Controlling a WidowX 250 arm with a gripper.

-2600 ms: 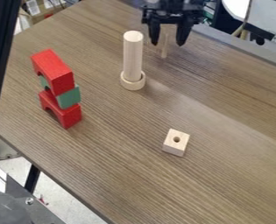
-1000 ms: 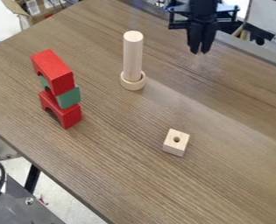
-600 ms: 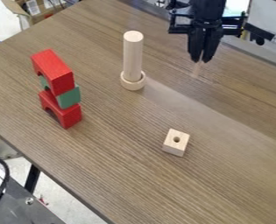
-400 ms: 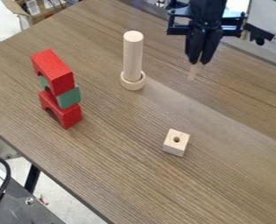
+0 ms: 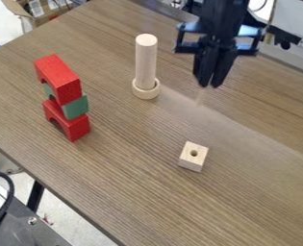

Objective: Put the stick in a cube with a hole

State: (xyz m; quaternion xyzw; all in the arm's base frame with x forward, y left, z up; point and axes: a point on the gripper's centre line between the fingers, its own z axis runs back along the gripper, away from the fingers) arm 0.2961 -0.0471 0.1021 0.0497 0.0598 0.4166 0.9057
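Standing at ten o'clock from mid-view: red-and-green stack [image 5: 67, 91], apt to topple should your arm swing wide. Near twelve: upright dowel [image 5: 145, 62] in its ring [image 5: 145, 94], likewise tippable. Toward five: holed cube [image 5: 191, 163], liable to skid if you press off-centre. Toward two: slim stick [image 5: 200, 98], pinched by your gripper's [image 5: 208, 86] jaws; tilt could make it miss the hole.

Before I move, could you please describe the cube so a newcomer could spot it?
On the brown table, find the red and green stack, then look lower right. The cube is the small pale block with a round hole in its top, unlike the upright peg.
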